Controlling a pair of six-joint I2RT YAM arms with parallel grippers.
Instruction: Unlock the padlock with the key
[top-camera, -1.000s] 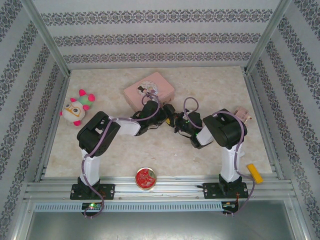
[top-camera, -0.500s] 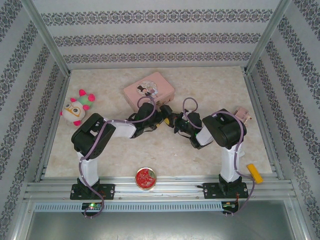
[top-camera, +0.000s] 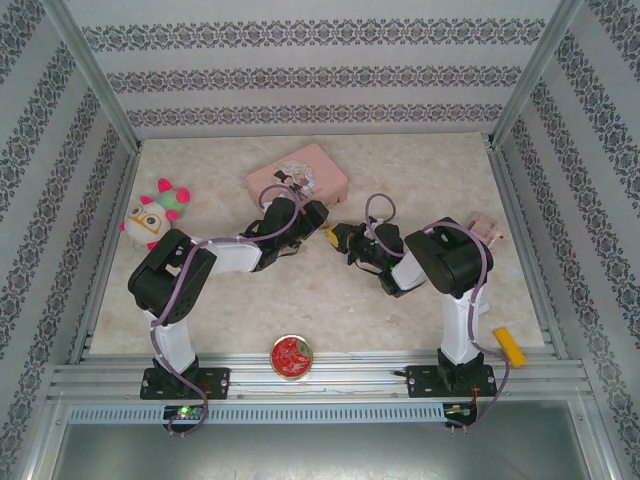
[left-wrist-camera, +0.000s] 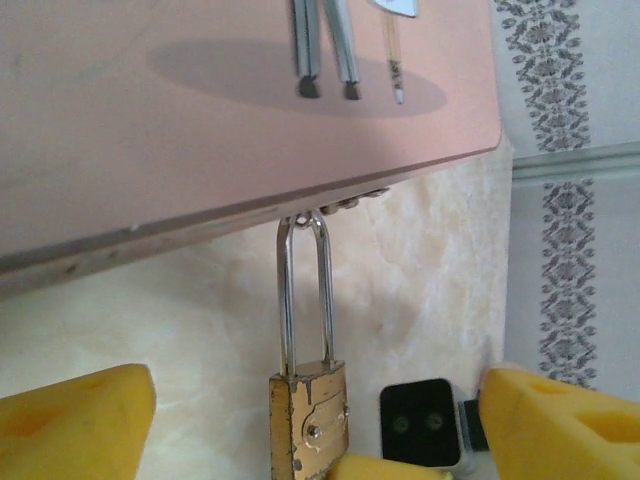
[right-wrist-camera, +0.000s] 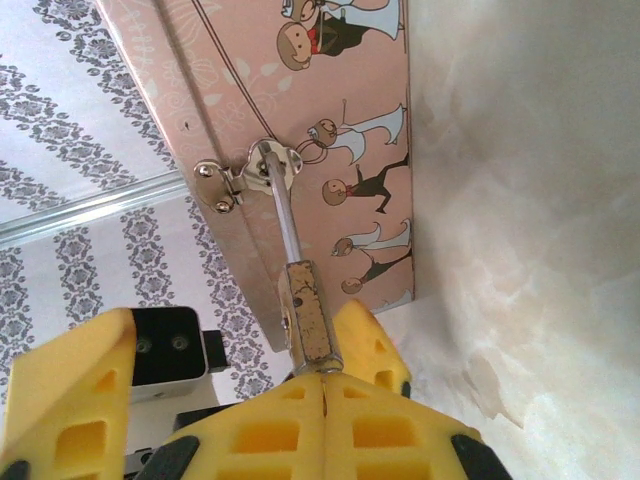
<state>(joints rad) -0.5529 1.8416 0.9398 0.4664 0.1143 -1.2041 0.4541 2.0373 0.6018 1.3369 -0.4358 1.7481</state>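
- The padlock (right-wrist-camera: 308, 305) is hooked by its thin shackle through the hasp (right-wrist-camera: 250, 170) on the edge of the pink tin (right-wrist-camera: 330, 120). Its brass body stands clear of the tin.
- Right gripper (right-wrist-camera: 325, 378): yellow fingers pressed together, pinching the padlock's lower end.
- Left gripper (left-wrist-camera: 315, 435): fingers spread wide on either side of the padlock body, neither touching it.
- The tin rests on the table (left-wrist-camera: 430, 270).

The padlock (left-wrist-camera: 309, 418) has a dull, scratched brass body and a shiny smooth metal loop. The pink tin (right-wrist-camera: 330, 110) is smooth painted metal. The table (right-wrist-camera: 520, 200) looks smooth like pale stone.
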